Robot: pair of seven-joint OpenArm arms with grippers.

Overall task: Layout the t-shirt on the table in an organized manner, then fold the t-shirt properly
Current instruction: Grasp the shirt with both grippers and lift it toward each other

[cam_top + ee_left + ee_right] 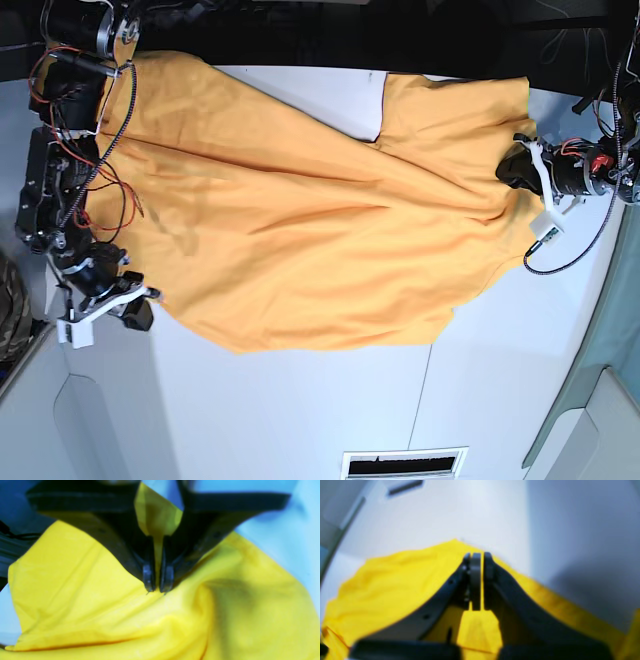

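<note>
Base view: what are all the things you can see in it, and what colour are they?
t-shirt: one, orange-yellow, spread wrinkled across the table between the two arms.
table: one, white with thin dark seam lines, under the shirt.
vent slot: one, dark with a white frame, at the bottom edge of the base view.
camouflage cloth: one, patterned, at the left edge, mostly cut off.
left gripper: one, black, closed on a fold of the shirt; on the right of the base view.
right gripper: one, black, nearly shut and empty above the shirt's edge; on the left of the base view.
</note>
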